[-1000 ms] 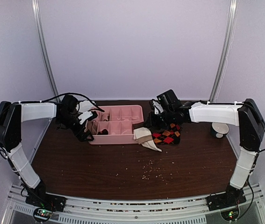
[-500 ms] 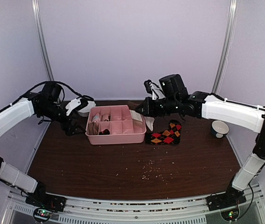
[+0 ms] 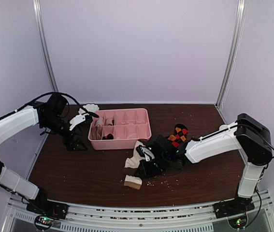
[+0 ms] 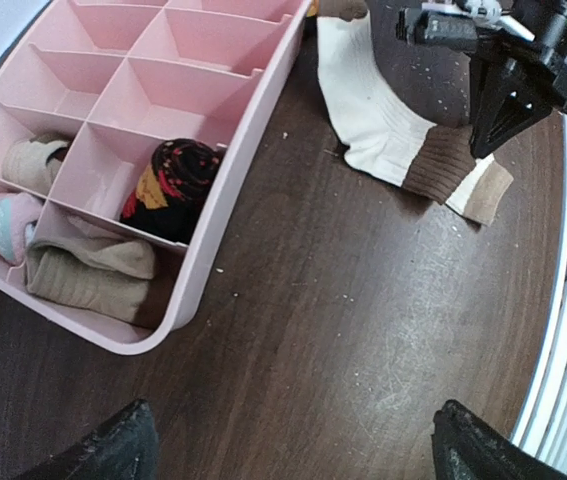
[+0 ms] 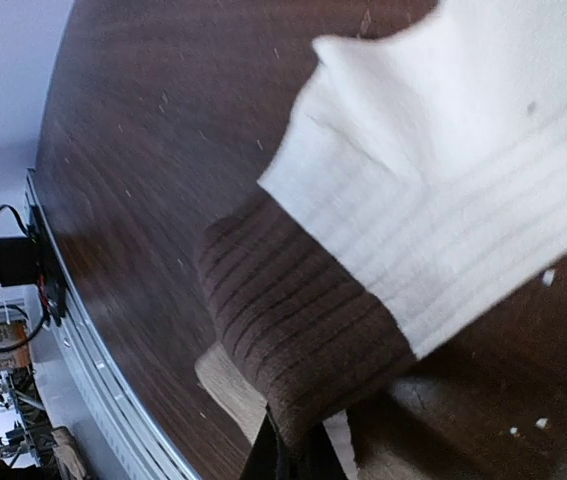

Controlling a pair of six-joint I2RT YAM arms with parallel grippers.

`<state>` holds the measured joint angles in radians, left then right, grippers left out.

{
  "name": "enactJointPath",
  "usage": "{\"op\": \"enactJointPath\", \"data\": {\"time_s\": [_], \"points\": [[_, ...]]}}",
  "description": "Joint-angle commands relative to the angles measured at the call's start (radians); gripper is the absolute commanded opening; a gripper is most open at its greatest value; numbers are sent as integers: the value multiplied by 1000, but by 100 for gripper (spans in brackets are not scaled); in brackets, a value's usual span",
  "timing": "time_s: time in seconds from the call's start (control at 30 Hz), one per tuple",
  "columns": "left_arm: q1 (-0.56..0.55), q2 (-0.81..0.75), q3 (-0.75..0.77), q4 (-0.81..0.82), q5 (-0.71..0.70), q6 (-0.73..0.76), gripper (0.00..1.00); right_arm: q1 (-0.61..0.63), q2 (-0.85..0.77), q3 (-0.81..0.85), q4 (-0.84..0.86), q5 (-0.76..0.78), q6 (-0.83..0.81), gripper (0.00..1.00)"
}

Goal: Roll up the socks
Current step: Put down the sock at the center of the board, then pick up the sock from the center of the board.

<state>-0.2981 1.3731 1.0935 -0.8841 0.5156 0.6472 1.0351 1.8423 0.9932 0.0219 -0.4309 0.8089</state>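
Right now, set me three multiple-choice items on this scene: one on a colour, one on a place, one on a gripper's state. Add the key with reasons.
1. The compartment tray is
A. pink
B. blue
C. green

2. The cream-and-brown sock lies
A. inside a compartment
B. draped over the left arm
C. on the table, outside the tray

3. The left gripper is
A. shut on a sock
B. open, holding nothing
C. shut on the tray's rim

Key:
1 A: its walls are pink in both the top and the left wrist views.
2 C: it lies on the dark wood beside the tray, pinched at its brown band by the right gripper.
3 B: its fingertips stand wide apart with only bare table between them.
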Motion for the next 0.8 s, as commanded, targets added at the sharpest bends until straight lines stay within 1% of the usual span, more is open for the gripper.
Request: {"op": "enactJointPath", "data": {"time_s": [0.0,0.07,0.2,0.3,0.33,0.37,0.4,0.47,0.5,0.63,0.77], "points": [[-77,-16,-30,-9,-2,56,98,21,5,-56,197,-10,138,0],[-128,-8,-34,3,-20,57,98,20,14,-58,203,9,147,0],[-237,28,-33,47,-70,47,98,19,30,-37,147,48,114,0],[-324,58,-24,82,-119,45,98,18,-3,-46,49,162,62,0],[-342,68,-18,86,-122,45,98,16,-15,-51,21,201,46,2],[-356,79,-9,86,-117,46,98,15,-23,-53,-2,226,33,8],[-366,90,-2,86,-113,44,98,15,-28,-56,-13,240,22,18],[-386,107,6,84,-110,47,98,21,-35,-54,-36,249,0,43],[-393,112,7,85,-113,52,98,28,-44,-56,-53,264,-13,48],[-396,128,22,71,-111,48,98,79,-154,-93,-142,423,-106,57],[-386,129,22,45,-120,45,98,164,-285,-172,-166,610,-232,61]]}}
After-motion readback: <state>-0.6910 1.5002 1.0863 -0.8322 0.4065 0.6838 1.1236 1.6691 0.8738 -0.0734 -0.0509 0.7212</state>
